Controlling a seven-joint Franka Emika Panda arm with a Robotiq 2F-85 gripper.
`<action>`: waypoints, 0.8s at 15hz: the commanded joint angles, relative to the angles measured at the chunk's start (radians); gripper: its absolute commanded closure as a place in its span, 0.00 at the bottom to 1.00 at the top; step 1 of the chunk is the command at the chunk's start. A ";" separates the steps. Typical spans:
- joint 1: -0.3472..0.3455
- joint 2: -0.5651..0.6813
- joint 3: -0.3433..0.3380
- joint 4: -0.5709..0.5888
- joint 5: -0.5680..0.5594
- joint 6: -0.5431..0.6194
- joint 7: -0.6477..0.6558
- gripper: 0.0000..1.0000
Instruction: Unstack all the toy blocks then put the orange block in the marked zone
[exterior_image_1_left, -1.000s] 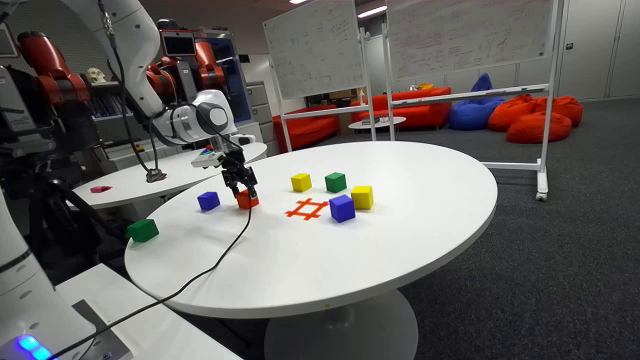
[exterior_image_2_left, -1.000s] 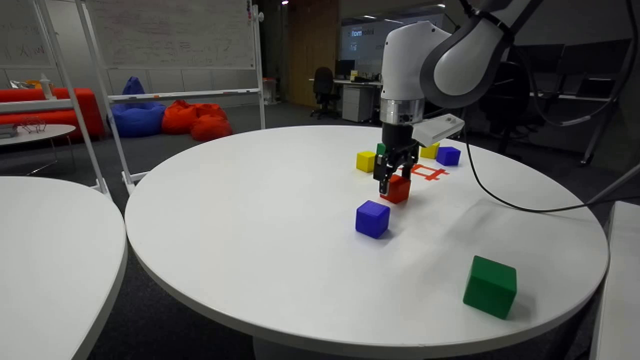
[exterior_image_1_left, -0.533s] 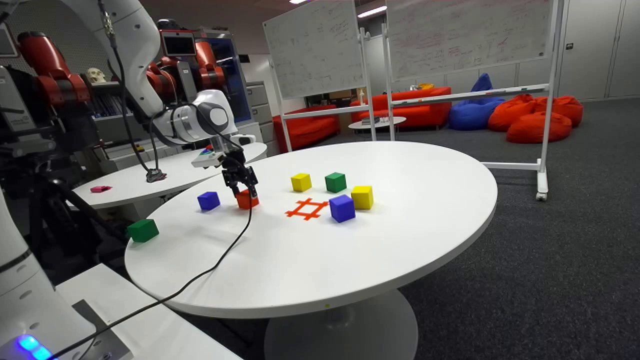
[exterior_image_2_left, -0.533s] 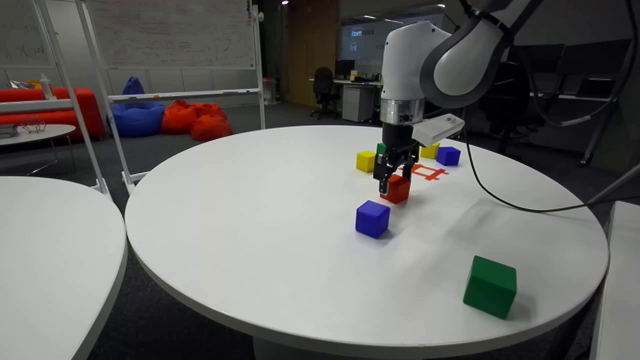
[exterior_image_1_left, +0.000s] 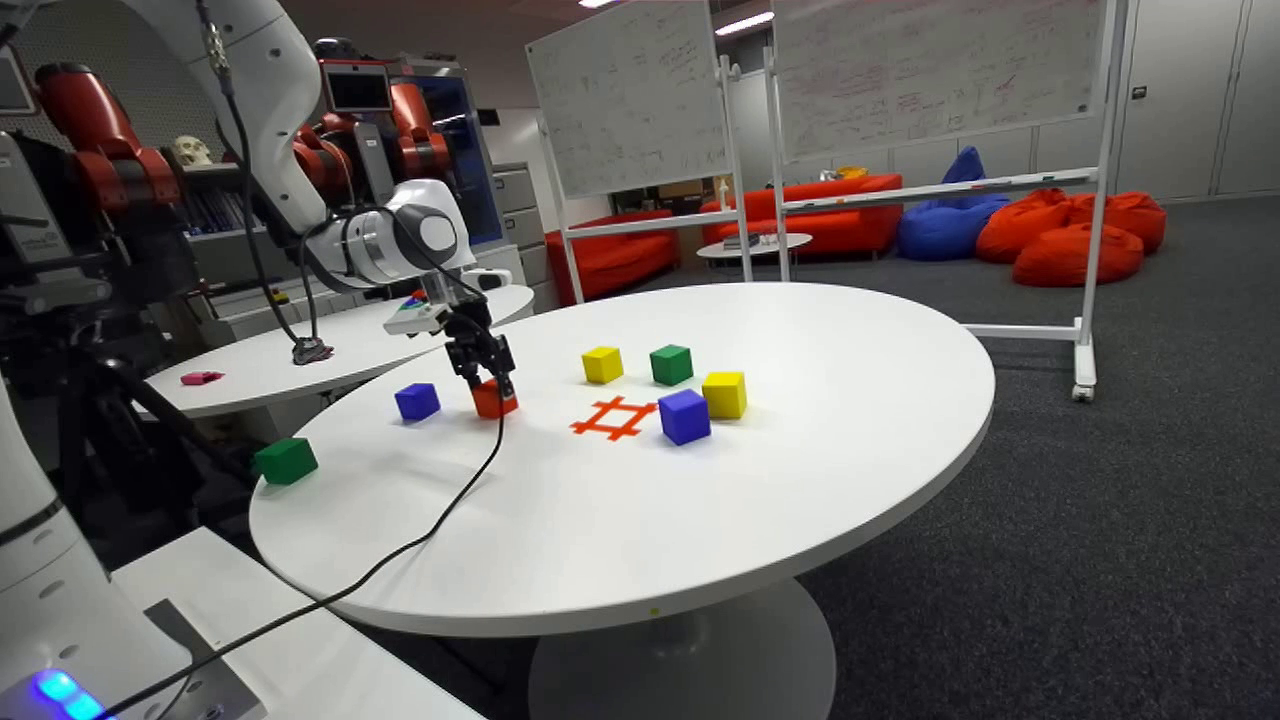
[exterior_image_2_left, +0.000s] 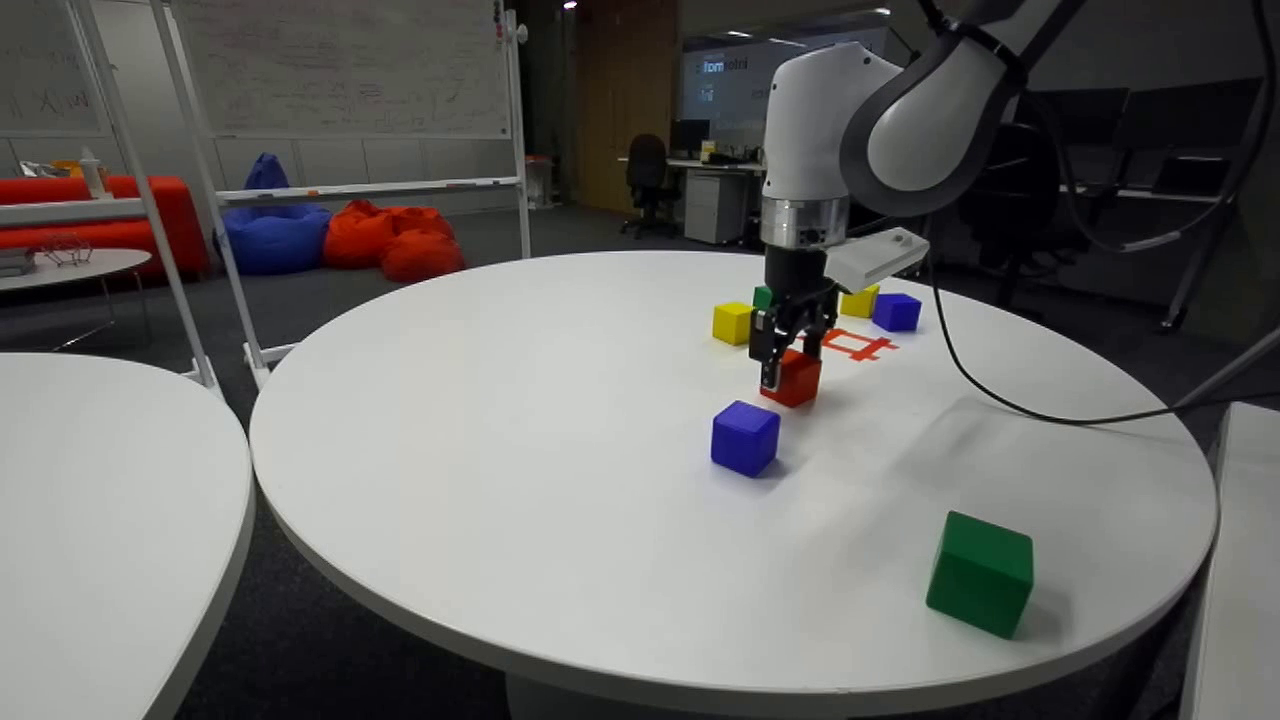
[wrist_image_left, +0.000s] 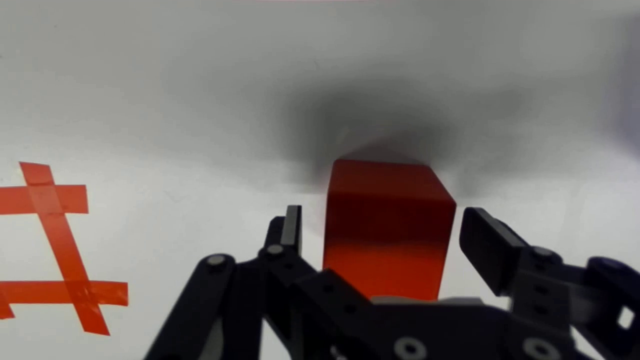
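White rectangular whiteboard (exterior_image_1_left: 935, 75) beyond the black gripper fingers (wrist_image_left: 492, 250): handwriting illegible. Fingers stand wide around the orange-red cube (wrist_image_left: 390, 270), gap showing. Round white table rim (exterior_image_2_left: 700, 690): well apart.

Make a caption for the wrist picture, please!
The open gripper straddles the orange block, with part of the marked zone at the left.

Whiteboards (exterior_image_1_left: 940, 75), red sofas (exterior_image_1_left: 620, 262), beanbags (exterior_image_1_left: 1060, 256) on dark carpet (exterior_image_1_left: 1130, 480)

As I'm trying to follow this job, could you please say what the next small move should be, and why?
Probably close the gripper on the orange block: in the wrist view the fingers stand on either side of it, gaps showing, and the block sits outside the marked zone.
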 joint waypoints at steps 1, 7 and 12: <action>0.007 0.006 -0.010 0.007 0.020 -0.008 -0.028 0.45; 0.010 0.009 -0.011 0.014 0.016 -0.015 -0.026 0.69; 0.012 0.003 -0.013 0.007 0.012 -0.015 -0.025 0.69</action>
